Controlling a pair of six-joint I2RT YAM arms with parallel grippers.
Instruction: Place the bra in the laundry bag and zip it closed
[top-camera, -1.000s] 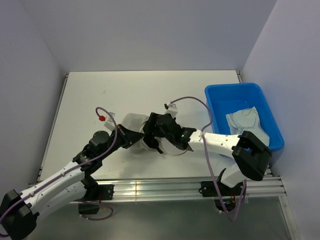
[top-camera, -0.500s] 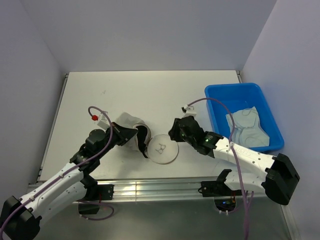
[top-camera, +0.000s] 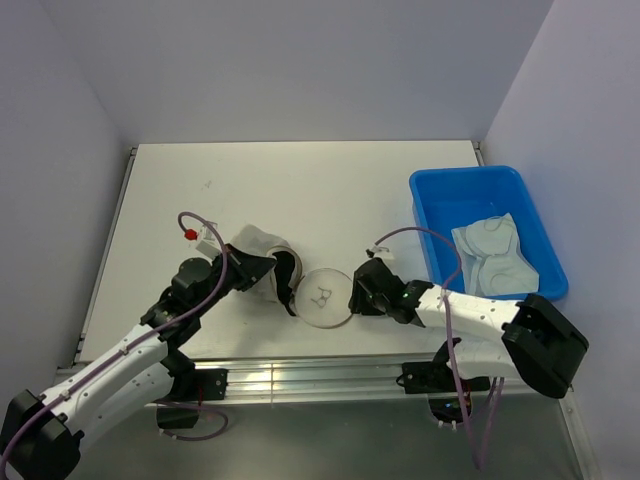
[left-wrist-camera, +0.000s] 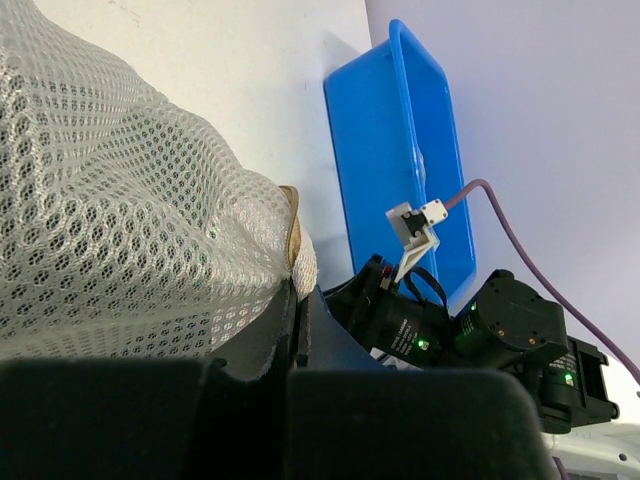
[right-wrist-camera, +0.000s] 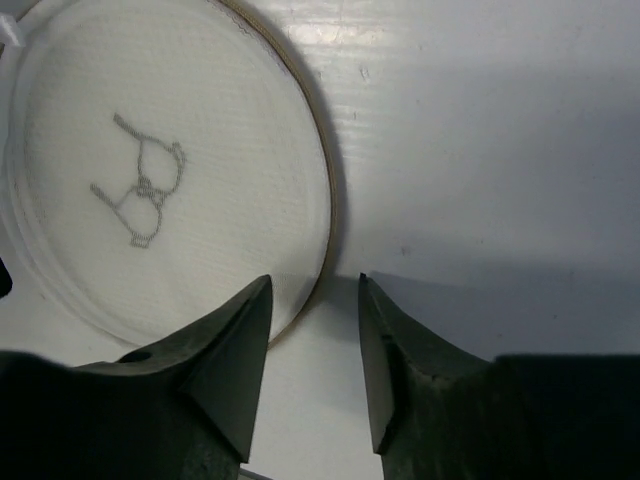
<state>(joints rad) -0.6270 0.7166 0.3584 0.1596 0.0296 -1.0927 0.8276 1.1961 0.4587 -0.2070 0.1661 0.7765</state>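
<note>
The laundry bag (top-camera: 258, 250) of cream mesh lies on its side at the table's middle, its dark mouth facing right. Its round lid (top-camera: 322, 297) lies flat on the table, showing a small dark mark (right-wrist-camera: 140, 190). My left gripper (top-camera: 272, 272) is shut on the bag's mesh wall (left-wrist-camera: 120, 230) near the tan zip rim (left-wrist-camera: 291, 215). My right gripper (right-wrist-camera: 315, 285) is open, its tips either side of the lid's (right-wrist-camera: 160, 180) right rim, low over the table. A pale bra (top-camera: 495, 255) lies in the blue bin.
The blue plastic bin (top-camera: 432, 190) stands at the table's right edge, seen too in the left wrist view as a blue bin (left-wrist-camera: 400, 150). The right arm (left-wrist-camera: 450, 320) stretches between the lid and that bin. Purple cables loop above both wrists.
My right gripper has drawn back out of the bag's mouth to the lid's right rim, and its jaws have narrowed. The lid now lies flat. The left gripper keeps its hold.
</note>
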